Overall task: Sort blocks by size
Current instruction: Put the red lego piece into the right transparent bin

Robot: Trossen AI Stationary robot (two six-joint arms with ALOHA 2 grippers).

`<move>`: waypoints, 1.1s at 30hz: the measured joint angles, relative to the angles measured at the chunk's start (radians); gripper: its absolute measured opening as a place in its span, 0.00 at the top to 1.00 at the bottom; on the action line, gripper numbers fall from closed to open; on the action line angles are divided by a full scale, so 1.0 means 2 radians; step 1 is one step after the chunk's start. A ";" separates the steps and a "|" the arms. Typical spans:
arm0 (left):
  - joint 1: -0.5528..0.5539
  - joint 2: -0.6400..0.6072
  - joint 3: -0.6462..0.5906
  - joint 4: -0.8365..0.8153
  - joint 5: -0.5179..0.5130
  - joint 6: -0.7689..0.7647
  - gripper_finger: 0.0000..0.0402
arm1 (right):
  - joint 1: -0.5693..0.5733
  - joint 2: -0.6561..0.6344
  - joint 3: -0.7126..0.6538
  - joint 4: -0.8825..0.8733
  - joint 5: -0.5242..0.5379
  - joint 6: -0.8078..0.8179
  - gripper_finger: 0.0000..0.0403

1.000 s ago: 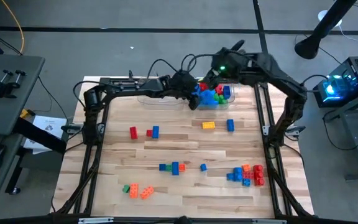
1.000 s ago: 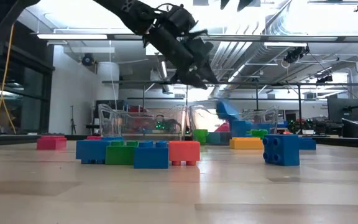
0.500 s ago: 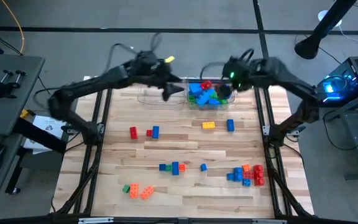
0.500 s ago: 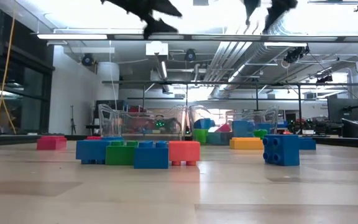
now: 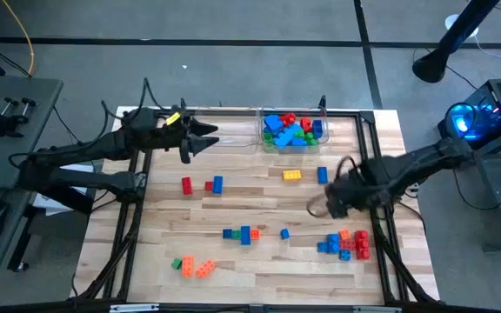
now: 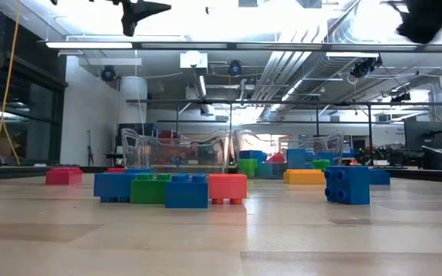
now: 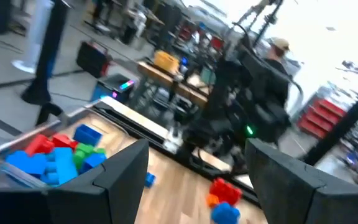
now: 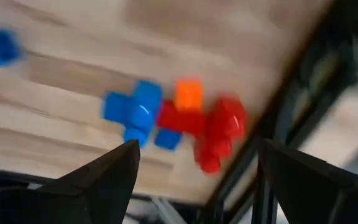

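Note:
Blocks lie scattered on the wooden table [image 5: 259, 204]: a red and blue group [image 5: 202, 184], a yellow brick [image 5: 291, 175], a joined row [image 5: 242, 234], green and orange ones [image 5: 191, 266], and a blue, orange and red cluster [image 5: 346, 243]. Several more fill a clear bin [image 5: 292, 130] at the far edge. My left gripper [image 5: 205, 139] is open and empty in the air left of that bin. My right gripper [image 5: 318, 205] is open and empty above the table, just beyond the cluster, which shows in its wrist view [image 8: 179, 118].
A second clear bin [image 5: 230, 132] stands left of the filled one, under my left gripper's fingertips. Black frame rails run along the table's left [image 5: 133, 209] and right [image 5: 381, 217] sides. The table's middle has bare wood between the block groups.
Both grippers have left the filled bin. My left gripper has swung up and toward the table's left edge. My right gripper has swept toward the near right, ending beside the blue, orange and red cluster. The blocks in the bin have settled.

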 joint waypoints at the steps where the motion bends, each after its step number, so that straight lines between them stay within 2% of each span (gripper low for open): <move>1: 0.000 -0.003 -0.007 0.006 -0.009 -0.003 0.37 | 0.018 0.000 -0.013 0.009 -0.012 0.031 0.19; 6: 0.004 0.001 -0.014 0.020 -0.024 0.009 0.37 | 0.080 0.006 -0.093 0.080 -0.063 0.127 0.19; 9: 0.006 0.010 -0.014 0.026 -0.024 0.010 0.37 | 0.093 0.006 -0.132 0.110 -0.069 0.169 0.19; 16: 0.013 0.015 -0.014 0.029 -0.023 0.002 0.37 | 0.098 0.006 -0.182 0.133 -0.089 0.189 0.21; 28: 0.014 0.014 -0.014 0.028 -0.023 0.001 0.37 | 0.097 0.006 -0.273 0.269 -0.100 0.208 0.43; 33: 0.014 0.014 -0.014 0.025 -0.023 -0.004 0.37 | 0.097 0.006 -0.283 0.274 -0.100 0.194 0.59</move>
